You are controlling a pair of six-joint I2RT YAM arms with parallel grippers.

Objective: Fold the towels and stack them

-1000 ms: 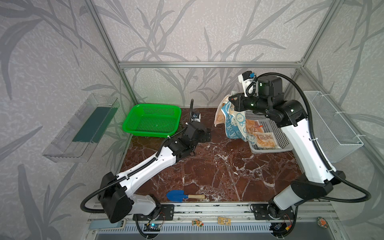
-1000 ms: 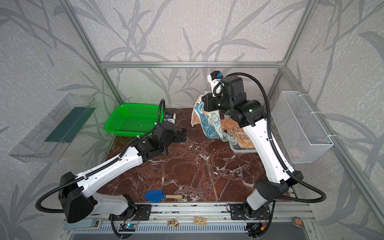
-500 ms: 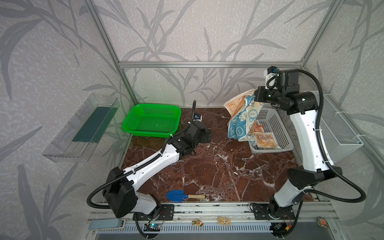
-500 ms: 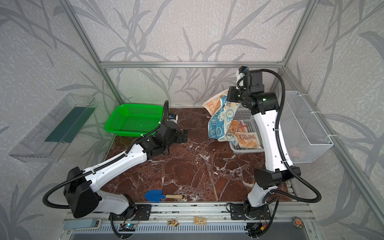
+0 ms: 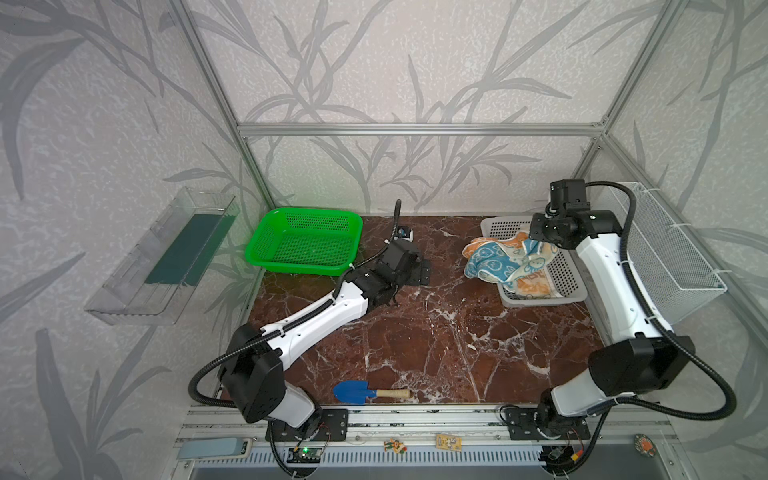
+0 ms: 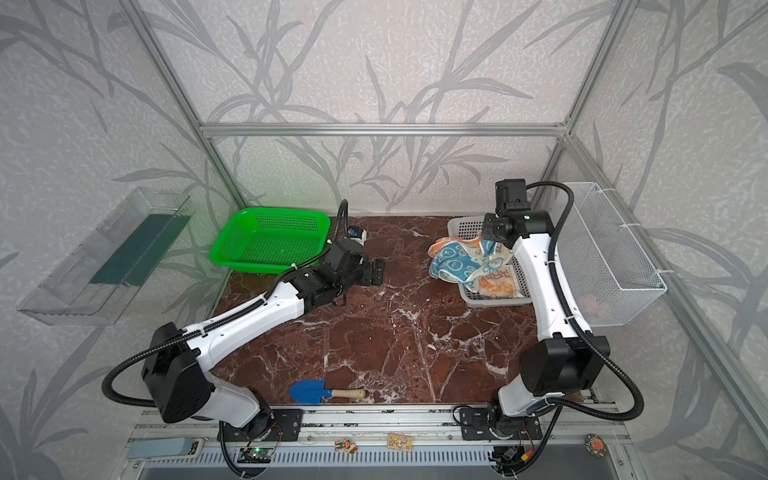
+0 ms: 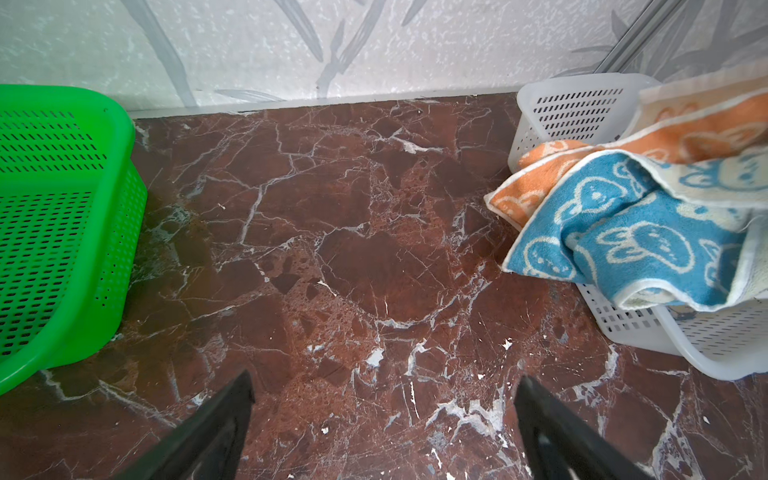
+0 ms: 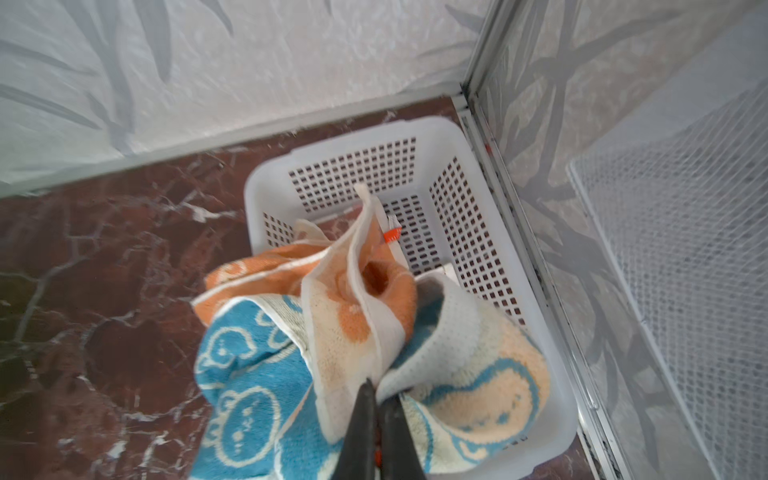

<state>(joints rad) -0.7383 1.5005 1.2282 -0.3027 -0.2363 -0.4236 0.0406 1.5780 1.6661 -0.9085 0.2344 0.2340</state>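
Two towels hang over the left rim of the grey perforated basket [image 5: 494, 226] at the back right: an orange bunny towel [image 5: 478, 249] and a blue bunny towel [image 5: 494, 266]. Under them in the basket lies the striped towel [image 5: 536, 286] with lettering. My right gripper [image 8: 378, 395] is shut among the folds where the orange towel [image 8: 345, 316] and the blue towel [image 8: 241, 374] meet. In both top views it sits low over the basket [image 6: 486, 237]. My left gripper [image 7: 384, 382] stands open over bare marble, left of the towels [image 7: 623, 232], with nothing between its fingers.
A green basket [image 5: 303, 241] stands at the back left. A blue toy shovel [image 5: 353, 391] lies by the front edge. A wire basket [image 5: 673, 249] hangs on the right wall. A clear tray [image 5: 162, 257] hangs on the left wall.
My right gripper has swung right and down with the hanging towels. They now rest over the grey basket's rim. The left arm has hardly moved.
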